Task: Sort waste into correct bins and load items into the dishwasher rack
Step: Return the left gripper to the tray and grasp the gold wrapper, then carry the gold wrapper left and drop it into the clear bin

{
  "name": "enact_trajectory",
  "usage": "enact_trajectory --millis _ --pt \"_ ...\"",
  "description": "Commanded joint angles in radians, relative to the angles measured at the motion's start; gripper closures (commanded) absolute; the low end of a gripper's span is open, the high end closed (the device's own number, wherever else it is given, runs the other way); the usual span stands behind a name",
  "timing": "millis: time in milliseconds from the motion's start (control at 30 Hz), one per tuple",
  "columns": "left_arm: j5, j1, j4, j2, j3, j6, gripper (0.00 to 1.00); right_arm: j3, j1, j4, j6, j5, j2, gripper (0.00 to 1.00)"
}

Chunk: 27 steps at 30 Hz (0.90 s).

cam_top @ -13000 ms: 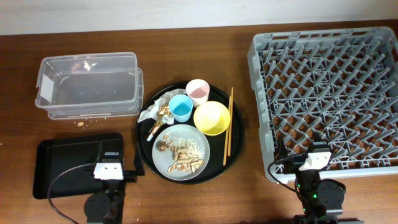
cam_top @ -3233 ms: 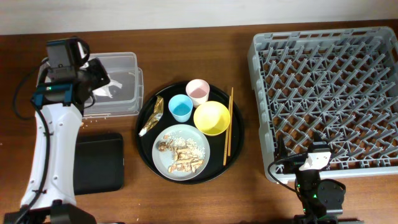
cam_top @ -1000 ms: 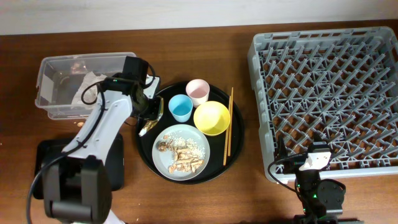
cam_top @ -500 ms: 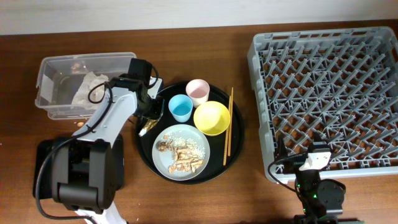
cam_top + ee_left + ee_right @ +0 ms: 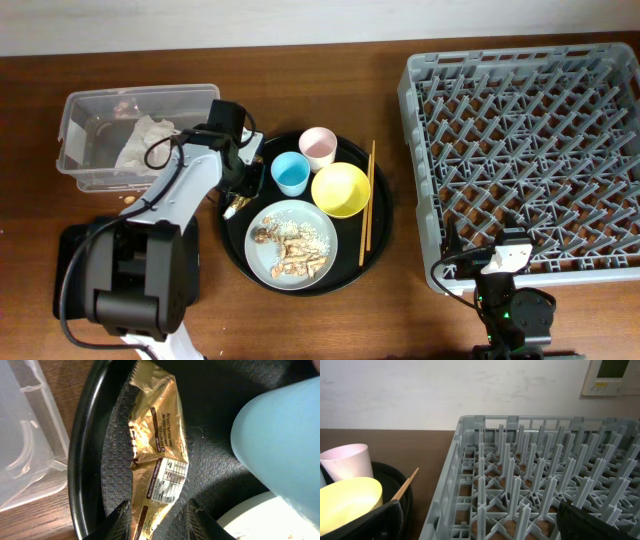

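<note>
- We see the left hand (image 5: 159,522) partly open over the nine o'clock edge of the large round black tray (image 5: 85,460), whose floor is pebbled.
- A crinkled gold foil wrapper (image 5: 157,445) with printed labels lies flat on that tray. Its near end sits between the hand's two dark fingertips (image 5: 120,521), one on each side, and it is not lifted.
- The smooth light-blue cup (image 5: 280,445) stands just beside the wrapper at its three o'clock.
- The clear plastic rectangular tub (image 5: 90,165) sits on the brown wooden counter (image 5: 330,60) at the tray's ten o'clock. A crumpled white paper napkin (image 5: 138,140) lies inside it.
- The pale grey-blue round plate (image 5: 330,250) carries rice grains and brown scraps. It shares the tray with the pink cup (image 5: 318,147), the yellow bowl (image 5: 341,190) and the thin wooden chopsticks (image 5: 367,200).
- The right hand (image 5: 480,527) gapes wide and holds nothing, at the six o'clock edge of the grey plastic pegged rack (image 5: 520,150).
</note>
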Motion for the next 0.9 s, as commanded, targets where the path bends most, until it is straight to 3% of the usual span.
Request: enact_trajectory --millis 0,533,633,733,833,867 --pt "-0.004 0.000 -0.001 0.054 -0.015 0.043 0.64 -0.007 -0.006 -0.003 0.004 0.009 -0.006 0.01" --pt "-0.030 0.001 0.018 0.072 -0.015 0.042 0.67 -0.007 -0.006 -0.003 0.004 0.009 -0.006 0.01" --pt "-0.029 0.000 0.019 0.072 -0.015 0.042 0.82 -0.007 -0.006 -0.003 0.004 0.009 -0.006 0.01" --pt "-0.029 0.000 0.029 0.071 -0.012 0.042 0.84 -0.007 -0.006 -0.003 0.004 0.009 -0.006 0.01" --pt "-0.029 0.000 0.032 0.071 -0.010 0.041 1.00 -0.007 -0.006 -0.003 0.004 0.009 -0.006 0.01" --pt "-0.029 0.000 0.028 0.071 -0.006 0.040 1.00 -0.007 -0.006 -0.003 0.004 0.009 -0.006 0.01"
